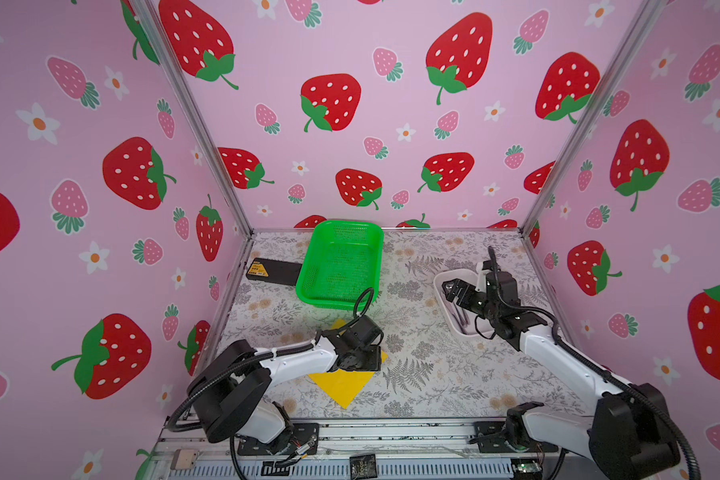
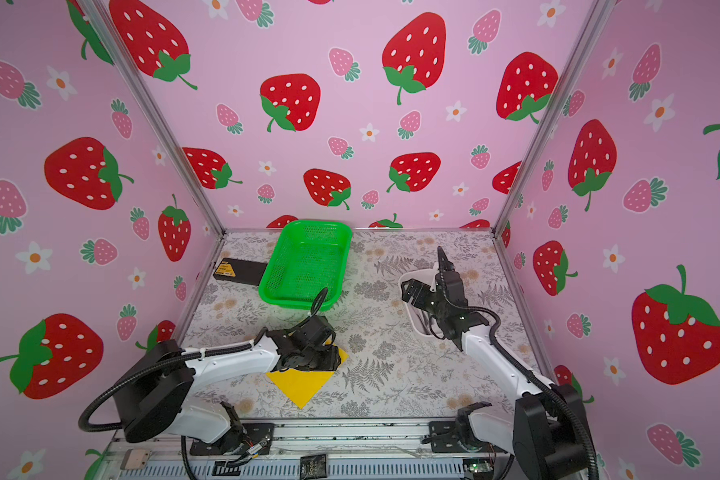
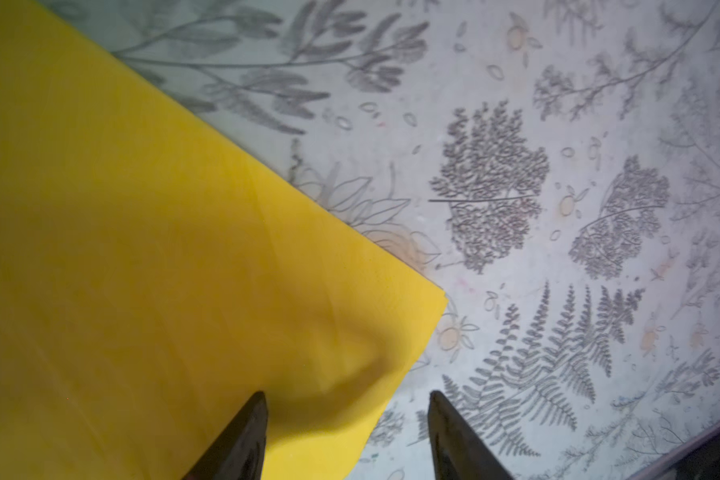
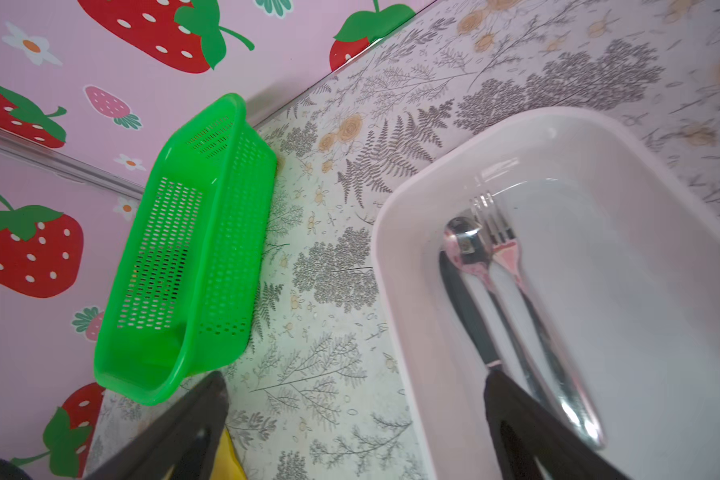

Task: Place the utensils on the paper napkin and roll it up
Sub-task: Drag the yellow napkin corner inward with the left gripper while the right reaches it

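Observation:
The yellow paper napkin (image 1: 341, 386) (image 2: 300, 386) lies flat near the table's front, corner toward me. My left gripper (image 1: 362, 359) (image 2: 321, 360) (image 3: 347, 397) points down over its right corner, open. One finger rests over the paper and the other over the bare table, with the napkin (image 3: 142, 249) slightly humped between them. The utensils (image 1: 462, 318) (image 2: 422, 322) lie in the white dish (image 1: 462, 272) (image 2: 422, 274): a spoon (image 4: 462, 241), a fork (image 4: 499, 241) and a knife (image 4: 462, 303). My right gripper (image 1: 449, 289) (image 2: 408, 291) (image 4: 355, 375) hovers wide open over the dish's (image 4: 412, 332) left wall, holding nothing.
A green perforated basket (image 1: 337, 266) (image 2: 304, 262) (image 4: 192, 249) stands at the back centre. A black box (image 1: 273, 270) (image 2: 240, 270) lies to its left by the wall. Pink strawberry walls close in three sides. Bare patterned tabletop lies between napkin and dish.

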